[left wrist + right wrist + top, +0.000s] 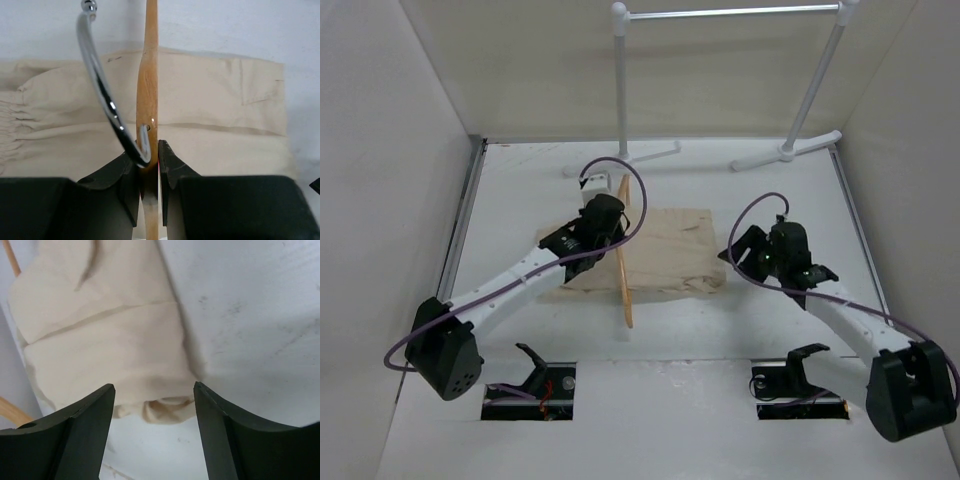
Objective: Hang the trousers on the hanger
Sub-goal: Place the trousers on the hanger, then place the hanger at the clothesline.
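My left gripper (149, 160) pinches the rigid hanger (148, 85); right gripper (152, 390) spread, I'd grab the limp trousers (675, 250) (they'll sag) at 3 o'clock.

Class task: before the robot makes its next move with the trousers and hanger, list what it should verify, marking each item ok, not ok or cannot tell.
1. Hold: left gripper shut on the hanger beside its metal hook: ok.
2. Readiness: right gripper open for a grasp: ok.
3. Position: right gripper over an edge of the trousers: ok.
4. Progress: trousers lifted onto the hanger: not ok; they lie folded on the table.
5. Threading: trousers passed through the hanger's triangle: cannot tell.
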Controlling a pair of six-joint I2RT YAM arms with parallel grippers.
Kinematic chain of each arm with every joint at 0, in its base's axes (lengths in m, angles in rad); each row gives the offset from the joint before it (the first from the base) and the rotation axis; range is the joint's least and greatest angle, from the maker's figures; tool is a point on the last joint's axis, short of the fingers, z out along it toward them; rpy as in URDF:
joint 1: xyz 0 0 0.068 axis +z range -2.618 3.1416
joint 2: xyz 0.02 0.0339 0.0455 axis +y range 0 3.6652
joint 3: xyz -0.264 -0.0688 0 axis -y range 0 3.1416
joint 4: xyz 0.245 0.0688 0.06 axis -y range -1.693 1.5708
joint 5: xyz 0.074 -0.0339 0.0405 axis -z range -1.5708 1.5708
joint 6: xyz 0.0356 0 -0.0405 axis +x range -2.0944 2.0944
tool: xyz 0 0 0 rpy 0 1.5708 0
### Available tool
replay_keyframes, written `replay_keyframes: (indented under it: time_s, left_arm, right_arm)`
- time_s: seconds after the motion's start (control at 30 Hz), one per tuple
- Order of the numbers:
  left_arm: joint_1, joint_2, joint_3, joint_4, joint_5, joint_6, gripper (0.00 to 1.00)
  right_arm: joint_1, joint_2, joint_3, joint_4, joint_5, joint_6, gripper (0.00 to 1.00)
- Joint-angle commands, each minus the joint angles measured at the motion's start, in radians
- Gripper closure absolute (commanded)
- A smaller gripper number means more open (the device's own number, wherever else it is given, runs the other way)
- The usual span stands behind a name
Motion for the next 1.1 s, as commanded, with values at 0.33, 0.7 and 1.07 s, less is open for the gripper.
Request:
replay_keyframes:
  time_s: [0.33,0.7,1.07]
  left_arm:
    - [-0.130,0.009,0.607,-0.202,-0.104,0.136,1.00]
    - [-0.146,0.165,1.024,-0.354,-0.007,0.139,1.00]
    - [-0.162,0.241,1.076,-0.342,0.016,0.135,1.00]
  right_arm:
    - [0.254,-0.204,0.522,-0.187,0.013,-0.144,0.28]
    - [0.427,-0.037,0.780,-0.078,-0.039,-0.219,0.22]
    - [0.530,0.126,0.790,0.005,-0.079,-0.215,0.23]
